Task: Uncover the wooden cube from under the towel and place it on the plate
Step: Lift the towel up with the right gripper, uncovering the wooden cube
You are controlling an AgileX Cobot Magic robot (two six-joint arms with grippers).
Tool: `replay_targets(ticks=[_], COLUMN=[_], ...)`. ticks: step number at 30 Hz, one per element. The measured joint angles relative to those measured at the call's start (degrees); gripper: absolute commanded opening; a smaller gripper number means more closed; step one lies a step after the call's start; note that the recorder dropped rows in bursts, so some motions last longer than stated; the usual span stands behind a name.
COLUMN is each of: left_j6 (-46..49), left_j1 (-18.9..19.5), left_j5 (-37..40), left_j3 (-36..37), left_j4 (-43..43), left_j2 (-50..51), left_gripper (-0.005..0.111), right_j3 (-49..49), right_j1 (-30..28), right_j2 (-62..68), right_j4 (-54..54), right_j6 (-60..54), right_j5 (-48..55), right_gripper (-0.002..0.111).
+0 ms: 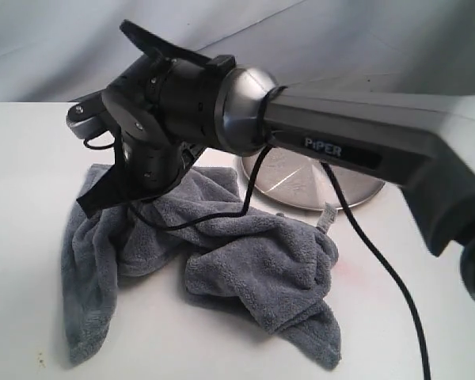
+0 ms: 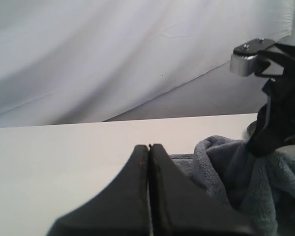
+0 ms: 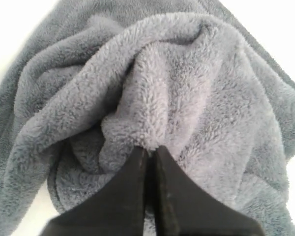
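Lettering we read on the right arm [image 1: 356, 127] said "PiPER"; right gripper [image 3: 150, 150] pinched the towel [image 3: 177, 83], left gripper [image 2: 149, 147] was pressed together.

The fluffy blue-grey fleece towel [image 1: 253, 253] is one plain colour, without pattern. The round, shiny silver metal plate [image 1: 356, 190] shows brushed streaks. The flat white table [image 1: 32, 158] is plain. The black and dark grey robot arm [image 1: 364, 134] bears white lettering and a silver band.

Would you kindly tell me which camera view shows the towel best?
The exterior view: the towel shows nearly whole, crumpled on the table, only partly hidden by the arm. The right wrist view shows only close-up folds at the right gripper; the left wrist view, one edge.
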Motion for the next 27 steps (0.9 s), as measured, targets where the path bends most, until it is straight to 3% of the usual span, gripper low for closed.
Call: replay_targets(ticks=[27], left_j6=[0.0], left_j1=[0.0], left_j5=[0.0], left_j3=[0.0], left_j4=[0.0], left_j2=[0.0], left_gripper=[0.0], right_j3=[0.0], right_j1=[0.0], right_j2=[-19.3], right_j4=[-0.2], right_j6=[1.9], right_j5=[5.8], right_gripper=[0.0])
